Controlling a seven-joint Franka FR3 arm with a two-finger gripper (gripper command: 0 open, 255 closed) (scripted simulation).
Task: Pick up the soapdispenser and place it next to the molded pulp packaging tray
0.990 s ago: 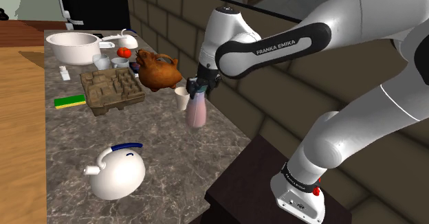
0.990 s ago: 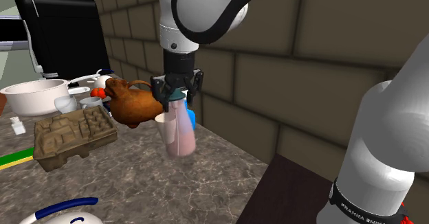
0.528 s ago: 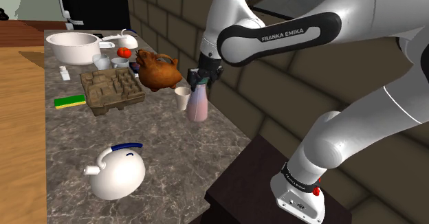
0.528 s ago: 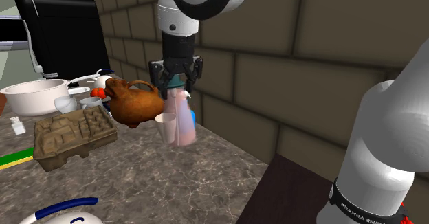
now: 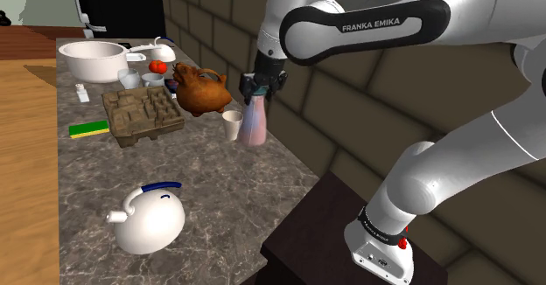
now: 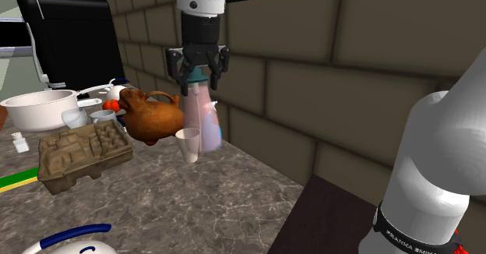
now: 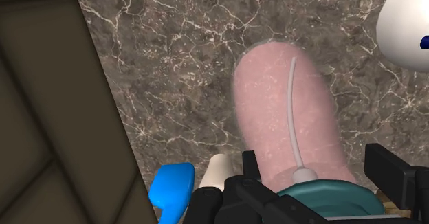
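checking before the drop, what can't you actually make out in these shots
Bright blue object: wrist view, cut off by the edge; what it is stays unclear.
Teal pump head of the pink translucent soap dispenser: wrist view, partly covered by the black claw.
White round kettle with blue handle: second exterior view, cut off by the bottom edge.

A wall (image 5: 367, 91) of large olive-brown blocks is running along the right side of a dark, white-veined marble counter (image 5: 219, 196). A wood-grain surface (image 5: 26, 178) is stretching along the counter's left, and a black area (image 5: 122, 3) is showing beyond its far end.
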